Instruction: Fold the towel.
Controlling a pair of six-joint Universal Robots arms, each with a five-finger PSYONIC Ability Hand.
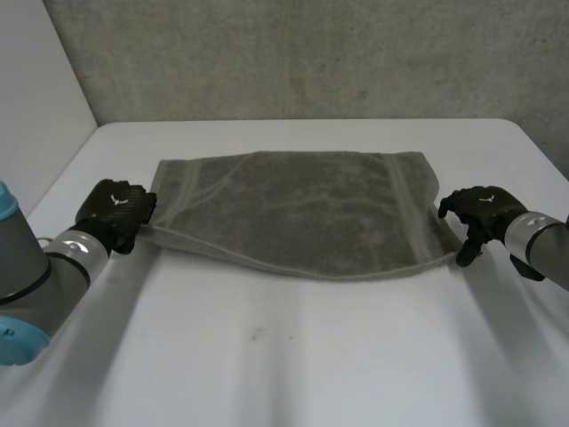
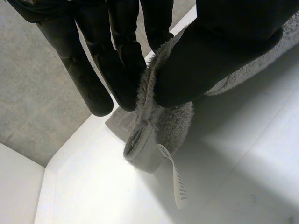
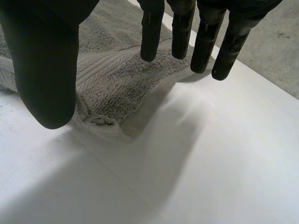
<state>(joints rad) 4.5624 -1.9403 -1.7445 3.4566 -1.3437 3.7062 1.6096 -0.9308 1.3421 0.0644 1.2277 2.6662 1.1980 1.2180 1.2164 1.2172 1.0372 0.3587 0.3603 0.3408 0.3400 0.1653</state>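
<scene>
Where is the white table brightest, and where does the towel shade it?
Head view: a dim strip on the table along the near edge of the towel. Left wrist view: brightest under the corner pinched by the left hand. Right wrist view: shade beside the towel corner.

The head camera looks down from behind at the whole table (image 1: 284, 356). Wrist cameras sit close — each shares one towel (image 1: 302, 209) corner with it.
</scene>
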